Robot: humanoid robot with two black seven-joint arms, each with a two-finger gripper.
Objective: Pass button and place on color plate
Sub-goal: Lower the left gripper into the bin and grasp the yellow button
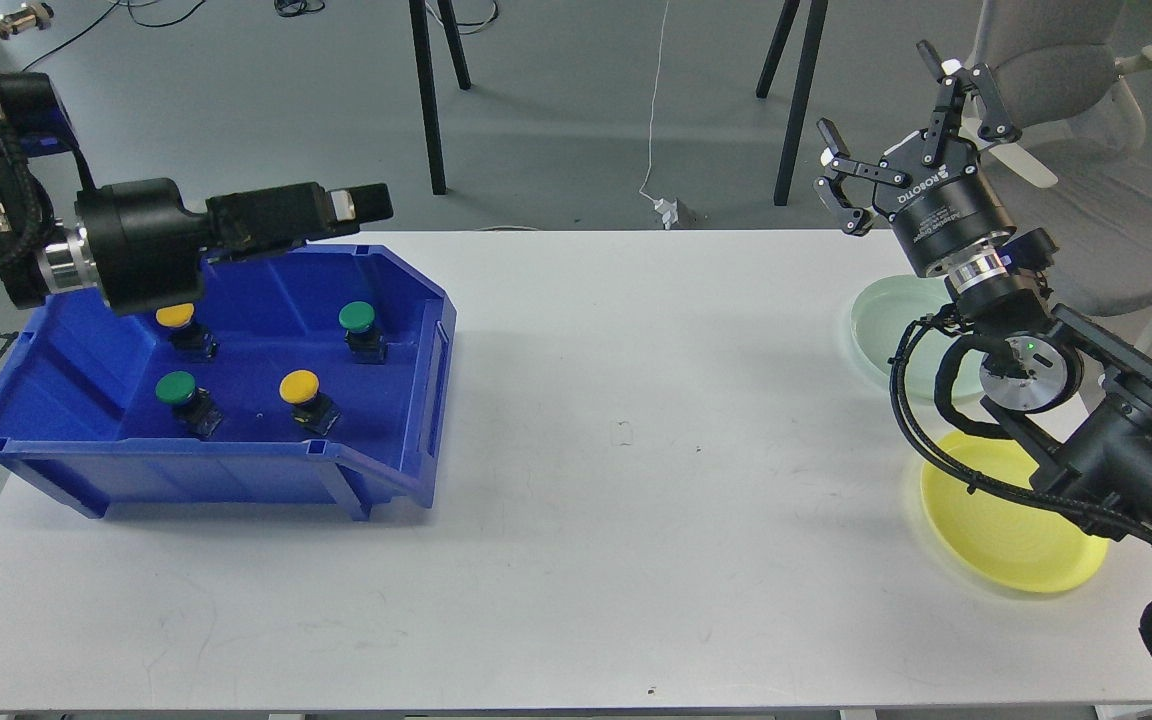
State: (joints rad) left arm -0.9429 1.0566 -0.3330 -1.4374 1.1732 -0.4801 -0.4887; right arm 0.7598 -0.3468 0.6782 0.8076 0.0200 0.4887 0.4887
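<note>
Four buttons [299, 386] in bin [396, 290]; right gripper [901, 120] spread apart, left gripper [361, 203] unclear.

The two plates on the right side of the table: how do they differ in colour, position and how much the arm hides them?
The yellow plate is bright and saturated; the pale green plate is faint and translucent-looking. The yellow plate lies nearer the robot, the pale green plate farther back. The right arm crosses the yellow plate's upper right edge, and covers the pale green plate's right side. Both are round, shallow and hold no button.
</note>
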